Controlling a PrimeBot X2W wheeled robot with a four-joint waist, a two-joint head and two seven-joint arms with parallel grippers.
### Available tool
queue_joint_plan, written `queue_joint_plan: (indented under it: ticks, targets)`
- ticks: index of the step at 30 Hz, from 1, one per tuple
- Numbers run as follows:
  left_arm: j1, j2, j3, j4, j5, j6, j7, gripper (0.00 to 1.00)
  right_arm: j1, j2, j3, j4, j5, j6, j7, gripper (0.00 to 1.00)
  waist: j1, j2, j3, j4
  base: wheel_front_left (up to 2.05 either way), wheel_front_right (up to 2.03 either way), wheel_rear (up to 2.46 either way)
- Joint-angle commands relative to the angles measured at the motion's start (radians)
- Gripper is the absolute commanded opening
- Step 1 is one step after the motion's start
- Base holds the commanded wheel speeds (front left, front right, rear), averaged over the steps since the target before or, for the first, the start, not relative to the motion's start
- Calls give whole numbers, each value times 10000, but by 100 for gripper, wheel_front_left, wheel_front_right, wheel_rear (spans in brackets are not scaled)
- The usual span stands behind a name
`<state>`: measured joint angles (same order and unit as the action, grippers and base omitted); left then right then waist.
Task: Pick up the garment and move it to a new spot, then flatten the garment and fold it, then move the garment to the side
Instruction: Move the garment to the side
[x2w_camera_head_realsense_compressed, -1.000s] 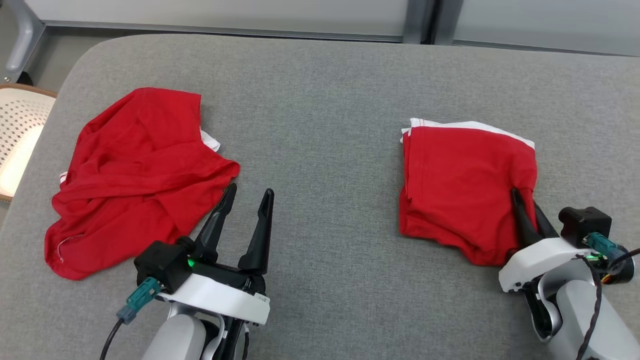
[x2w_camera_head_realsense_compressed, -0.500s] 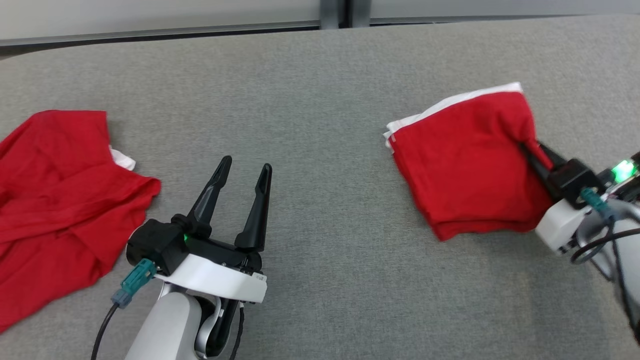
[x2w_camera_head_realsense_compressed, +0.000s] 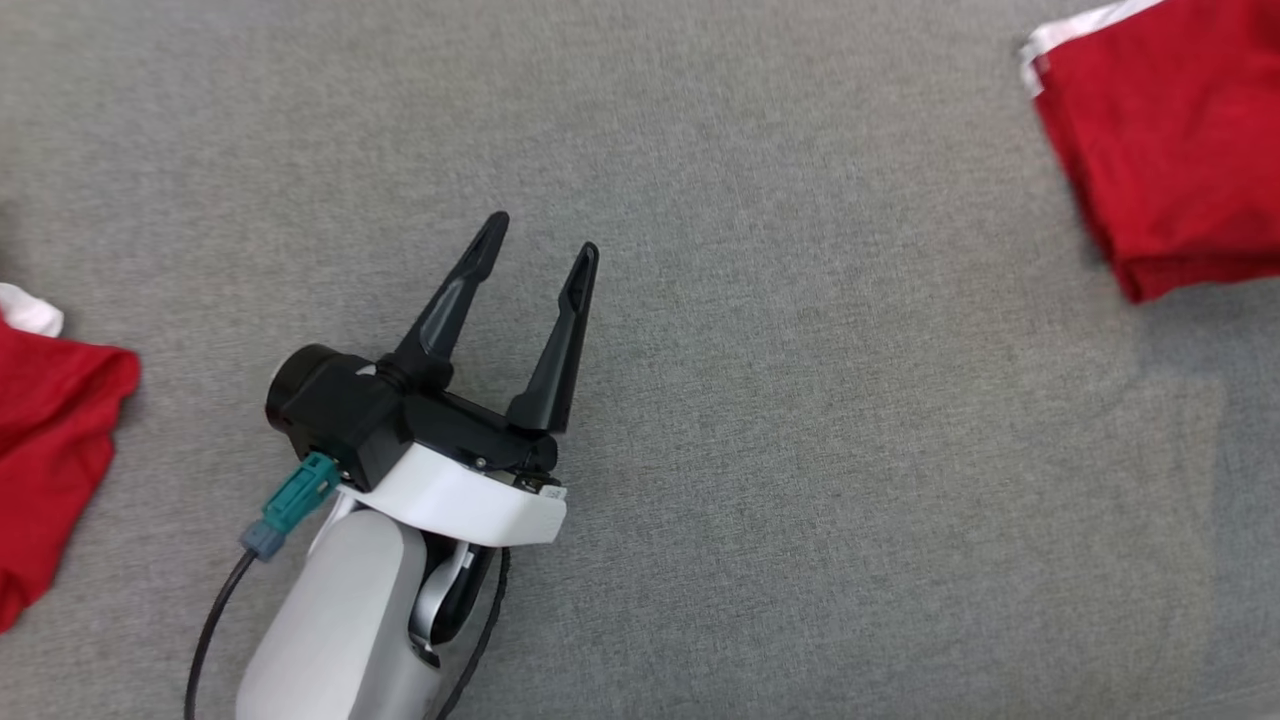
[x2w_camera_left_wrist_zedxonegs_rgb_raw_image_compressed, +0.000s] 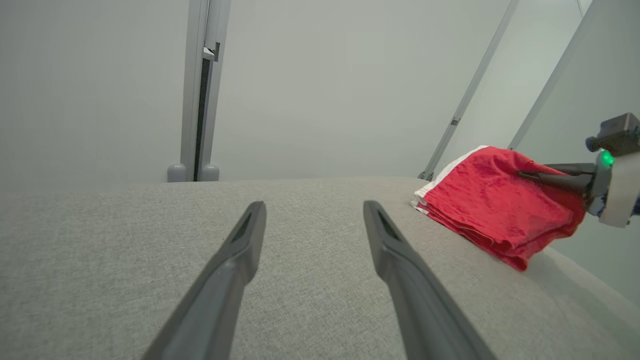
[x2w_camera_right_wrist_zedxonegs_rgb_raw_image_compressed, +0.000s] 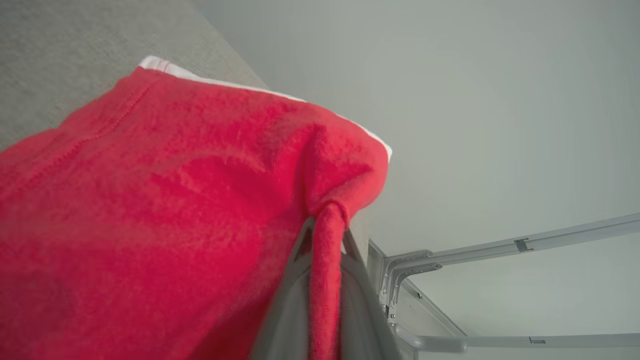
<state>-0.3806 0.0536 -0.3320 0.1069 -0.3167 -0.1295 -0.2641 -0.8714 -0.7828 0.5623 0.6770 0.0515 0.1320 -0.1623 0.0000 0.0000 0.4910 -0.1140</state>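
At the left edge of the grey table (x2w_camera_head_realsense_compressed: 800, 450) lies a crumpled red garment (x2w_camera_head_realsense_compressed: 50, 440) with a scrap of white at its far corner. Right of it, apart from it, the left claw (x2w_camera_head_realsense_compressed: 543, 235) hangs over bare table, its two dark fingers spread wide and empty. Far to the right is the folded red garment (x2w_camera_head_realsense_compressed: 1170, 150), white-edged, at the table's right side. The right claw (x2w_camera_left_wrist_zedxonegs_rgb_raw_image_compressed: 530, 176) is clamped tight on a pinched ridge of its fabric.
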Motion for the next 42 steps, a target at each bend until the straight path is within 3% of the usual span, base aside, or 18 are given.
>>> queue_joint_plan:
  ticks: [1, 15, 16, 17, 25, 29, 37, 42]
  targets:
    - [-248, 134, 4, -90, 17, -12, -3, 100, -286, -103, -139, 174, -134, -24, 165, 0, 0, 0, 441, -193, 0, 0, 0]
    - [-487, 180, 94, -3, -194, -14, -3, 100, -548, -352, -1248, 871, -1167, -24, 419, 0, 0, 0, 824, 153, 0, 0, 0]
    - [-484, 173, 93, 13, -211, -14, -3, 100, -514, -293, -1363, 902, -1235, -24, 426, 40, 0, 0, 826, 174, 0, 0, 0]
    - [-486, 169, 88, 35, -217, -14, -3, 100, -485, -243, -1476, 912, -1313, -24, 403, 100, 0, 0, 817, 193, 0, 0, 0]
    - [-341, 97, 144, 195, -347, -15, -3, 100, -326, 205, -2510, 956, -1845, -24, 263, 100, 0, 0, 172, 369, 0, 0, 0]
    - [-75, 43, 266, 246, -418, -15, -3, 100, -85, 818, -3078, 846, -2062, -24, -6, 100, 0, 0, -537, 528, 0, 0, 0]
    - [759, -14, 756, 253, -671, -15, -3, 100, 1073, 3174, -4853, 262, -1434, -22, -860, 100, 0, 0, -2214, 1131, 0, 0, 0]
    - [1291, -16, 982, 261, -598, -15, -3, 100, 2300, 4450, -5183, -604, -1043, -22, -1030, 100, 0, 0, -2959, 1611, 0, 0, 0]
